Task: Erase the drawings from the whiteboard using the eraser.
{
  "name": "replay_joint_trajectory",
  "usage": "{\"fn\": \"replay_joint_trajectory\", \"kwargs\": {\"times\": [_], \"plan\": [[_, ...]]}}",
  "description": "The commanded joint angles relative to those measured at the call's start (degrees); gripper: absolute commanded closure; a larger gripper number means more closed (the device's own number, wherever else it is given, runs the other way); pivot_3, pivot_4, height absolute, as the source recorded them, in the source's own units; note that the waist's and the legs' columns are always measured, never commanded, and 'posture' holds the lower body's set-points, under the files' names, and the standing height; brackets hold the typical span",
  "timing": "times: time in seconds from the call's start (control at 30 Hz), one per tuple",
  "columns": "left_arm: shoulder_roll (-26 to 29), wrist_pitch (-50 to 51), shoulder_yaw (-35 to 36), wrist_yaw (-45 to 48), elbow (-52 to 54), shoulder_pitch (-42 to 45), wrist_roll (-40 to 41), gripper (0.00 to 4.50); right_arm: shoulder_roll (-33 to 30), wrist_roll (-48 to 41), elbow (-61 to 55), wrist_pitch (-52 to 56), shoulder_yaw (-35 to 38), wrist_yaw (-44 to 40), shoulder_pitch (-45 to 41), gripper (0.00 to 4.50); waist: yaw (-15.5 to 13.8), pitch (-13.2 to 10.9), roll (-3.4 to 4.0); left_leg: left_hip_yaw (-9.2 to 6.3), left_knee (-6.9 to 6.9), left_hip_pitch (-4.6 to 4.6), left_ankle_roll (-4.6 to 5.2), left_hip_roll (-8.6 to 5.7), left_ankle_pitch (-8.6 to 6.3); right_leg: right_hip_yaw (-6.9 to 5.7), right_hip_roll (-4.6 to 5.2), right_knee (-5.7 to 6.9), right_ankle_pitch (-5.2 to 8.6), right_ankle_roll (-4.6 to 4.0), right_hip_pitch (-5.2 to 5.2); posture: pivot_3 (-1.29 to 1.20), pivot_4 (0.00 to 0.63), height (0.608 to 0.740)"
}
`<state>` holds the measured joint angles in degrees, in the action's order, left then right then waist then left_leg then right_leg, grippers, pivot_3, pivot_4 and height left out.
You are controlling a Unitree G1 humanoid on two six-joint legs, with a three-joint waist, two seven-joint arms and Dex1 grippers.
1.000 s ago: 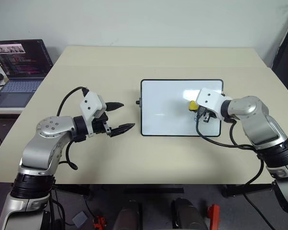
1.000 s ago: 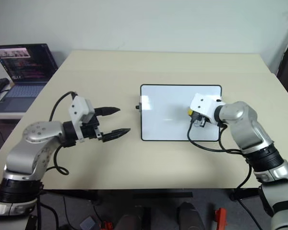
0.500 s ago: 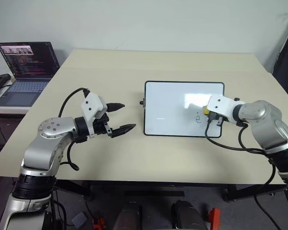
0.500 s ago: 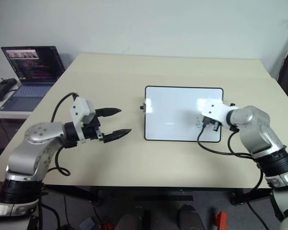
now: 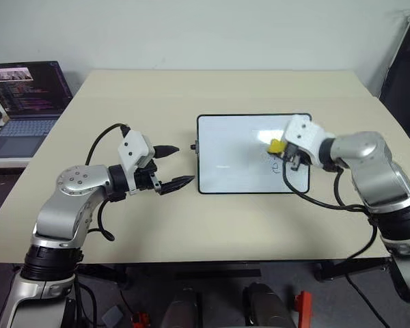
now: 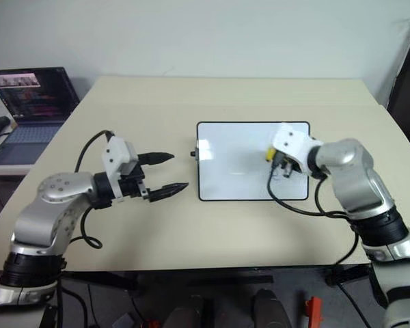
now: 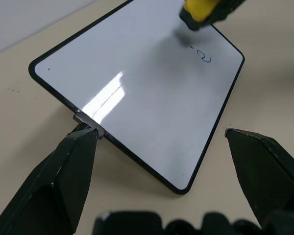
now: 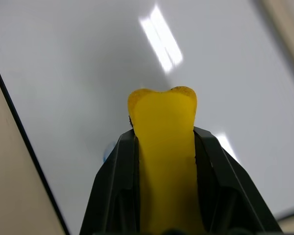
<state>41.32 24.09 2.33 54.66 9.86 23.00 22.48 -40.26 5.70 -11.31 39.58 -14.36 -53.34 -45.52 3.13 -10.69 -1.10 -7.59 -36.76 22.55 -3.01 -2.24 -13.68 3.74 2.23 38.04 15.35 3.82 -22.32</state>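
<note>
The right gripper is clamped on the yellow eraser, which hangs over the right part of the whiteboard, just beside a small blue drawing. The left gripper hovers with fingers spread wide and empty, near the board's left short edge. The board lies flat mid-table, with bare tabletop on every side and a laptop well apart at far left.

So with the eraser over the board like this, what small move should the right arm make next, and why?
Probably bring the eraser down and toward the robot onto the blue letter left on the whiteboard, then wipe across it. The right gripper is shut on the eraser, which sits just beyond that mark. The left gripper is open beside the board.
</note>
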Motion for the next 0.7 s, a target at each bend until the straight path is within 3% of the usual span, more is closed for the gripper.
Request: {"fn": "replay_joint_trajectory", "kwargs": {"times": [0.03, 0.23, 0.7], "plan": [[0.2, -1.0, 0.1, 0.1, 0.9, 0.7, -0.3, 0.0, 0.9, 0.9, -1.3, -0.3, -2.2, 0.6, -0.5, 3.43, -0.3, 0.0, 0.0, -0.03, 0.0, 0.04, -0.03, 0.01, -0.02, -0.04, 0.0, -0.07, 0.0, 0.0, 0.0, 0.0, 0.15, 0.74], [0.4, -0.8, 0.6, -0.1, 1.5, 0.2, -0.2, 0.0, 0.5, 5.4, 4.1, -5.9, -7.6, 1.9, 0.3, 3.43, -1.2, 0.0, 0.0, 0.02, 0.0, 0.45, -0.04, -0.06, -0.04, -0.03, 0.07, -0.15, 0.02, 0.0, -0.4, 0.0, 0.15, 0.74], [0.6, -0.3, 0.7, -0.7, 2.4, -0.8, -0.3, 0.0, -1.4, 13.6, 10.7, -15.7, -10.8, 1.9, 1.5, 3.43, -1.2, 0.0, 0.0, 0.04, -0.02, 0.39, -0.04, -0.05, -0.03, -0.04, 0.04, -0.06, 0.03, -0.01, -0.38, 0.0, 0.15, 0.74]]}}
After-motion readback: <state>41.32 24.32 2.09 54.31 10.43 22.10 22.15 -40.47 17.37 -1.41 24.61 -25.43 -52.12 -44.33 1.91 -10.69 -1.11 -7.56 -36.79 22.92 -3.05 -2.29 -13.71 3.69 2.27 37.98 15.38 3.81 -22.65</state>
